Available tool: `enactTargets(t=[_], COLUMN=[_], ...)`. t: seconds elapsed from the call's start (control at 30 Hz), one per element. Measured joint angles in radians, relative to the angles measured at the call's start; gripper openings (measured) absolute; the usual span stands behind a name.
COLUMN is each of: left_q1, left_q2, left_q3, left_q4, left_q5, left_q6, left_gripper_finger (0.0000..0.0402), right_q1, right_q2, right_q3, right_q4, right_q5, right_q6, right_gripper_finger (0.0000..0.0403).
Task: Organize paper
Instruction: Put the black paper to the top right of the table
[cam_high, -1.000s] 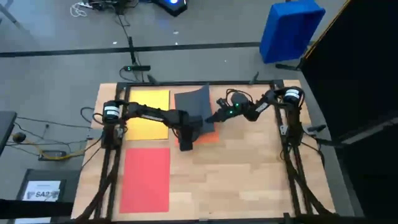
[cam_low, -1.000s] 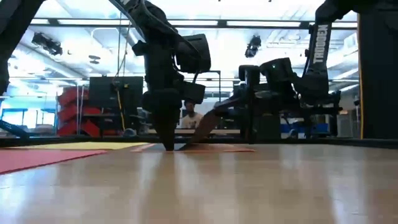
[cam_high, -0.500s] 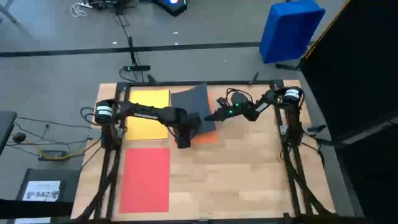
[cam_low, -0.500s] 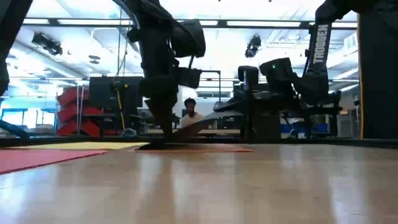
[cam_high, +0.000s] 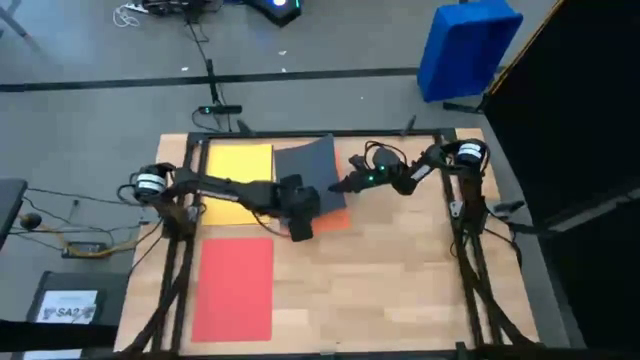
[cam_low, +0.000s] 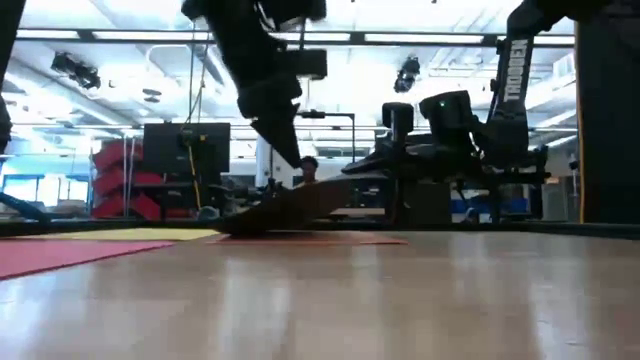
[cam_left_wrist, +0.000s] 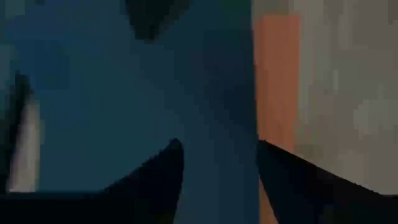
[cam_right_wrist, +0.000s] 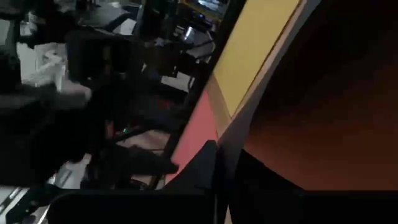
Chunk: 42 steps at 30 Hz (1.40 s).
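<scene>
The right gripper (cam_high: 346, 186) has its jaws clamped together on the right edge of the dark grey sheet (cam_high: 306, 170), lifting that edge off the table (cam_high: 400, 270) while the sheet's opposite edge rests low. The left gripper (cam_high: 300, 226) hangs over the near edge of the same sheet with its jaws standing apart, and its fingers (cam_left_wrist: 155, 177) frame the dark sheet without closing on it. Four sheets show: the grey one, a yellow sheet (cam_high: 238, 170) on the left gripper's arm side, an orange sheet (cam_high: 337, 220) peeking out beneath the grey one just beside the left jaws, and a red sheet (cam_high: 234, 288) well apart. A dark box (cam_high: 68, 306) on the floor bears a white label, partly readable as "SA2".
</scene>
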Motion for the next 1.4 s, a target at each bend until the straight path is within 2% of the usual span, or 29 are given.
enactTargets(t=[0.1, 0.2, 0.53, 1.0, 1.3, 1.4], left_q1=[-0.068, -0.119, -0.147, -0.148, -0.119, -0.118], left_q2=[0.004, 0.032, 0.193, 0.223, 0.285, 0.301], left_q3=[0.0, 0.002, 0.002, 0.002, 0.003, 0.003], left_q4=[0.017, 0.031, 0.025, 0.069, 0.067, 0.059], left_q5=[-0.143, -0.239, -0.409, -0.426, -0.457, -0.51], left_q6=[-0.037, -0.072, -0.166, -0.165, -0.164, -0.166], left_gripper_finger=[0.0183, 0.0183, 0.0183, 0.0183, 0.0183, 0.0183], right_q1=[0.0, 0.0, 0.0, 0.001, 0.002, 0.002], right_q2=[0.0, 0.0, 0.0, 0.0, 0.0, 0.0], right_q3=[0.0, 0.0, 0.0, 0.0, 0.0, 0.0], right_q4=[0.0, 0.002, 0.043, 0.044, 0.046, 0.046], right_q5=[0.0, 0.001, 0.007, 0.007, 0.001, -0.003], right_q6=[0.003, 0.004, 0.034, 0.037, 0.058, 0.061], right_gripper_finger=[0.0, 0.0, 0.0, 0.0, 0.0, 0.0])
